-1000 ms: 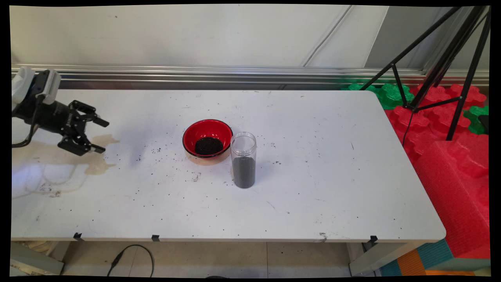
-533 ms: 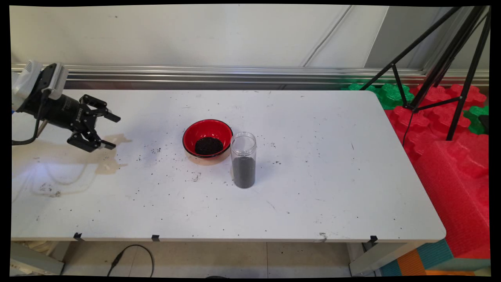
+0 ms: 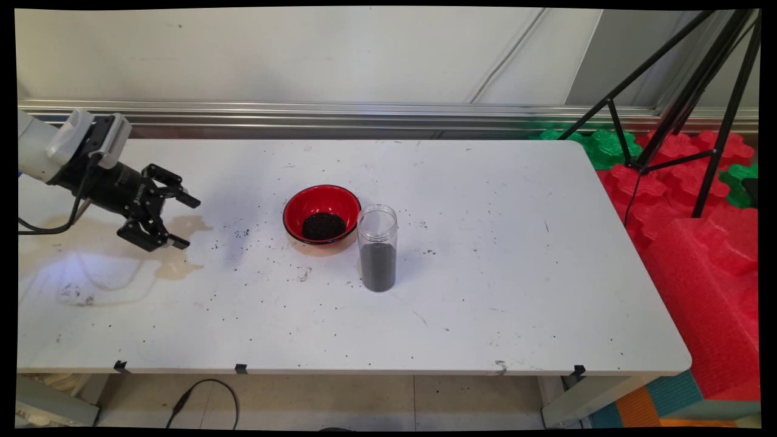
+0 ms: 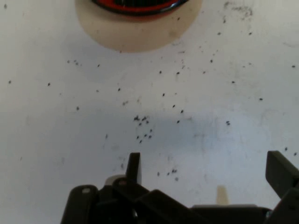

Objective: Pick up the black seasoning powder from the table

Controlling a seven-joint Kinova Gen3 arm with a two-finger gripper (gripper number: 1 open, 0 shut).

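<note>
No lettering, label, brand or number can be read on anything here.

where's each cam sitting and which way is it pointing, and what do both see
Main view: fixed above the table's near side, looking down across it to the wall; shows the arm and open gripper at left, empty.
Hand view: on the hand, looking along the gripper at the speckled tabletop; its linkage rises from the bottom edge.
Shared: the red bowl and scattered black grains.

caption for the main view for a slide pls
Open gripper hovering left of a red bowl and clear jar, both holding dark grains.
</note>
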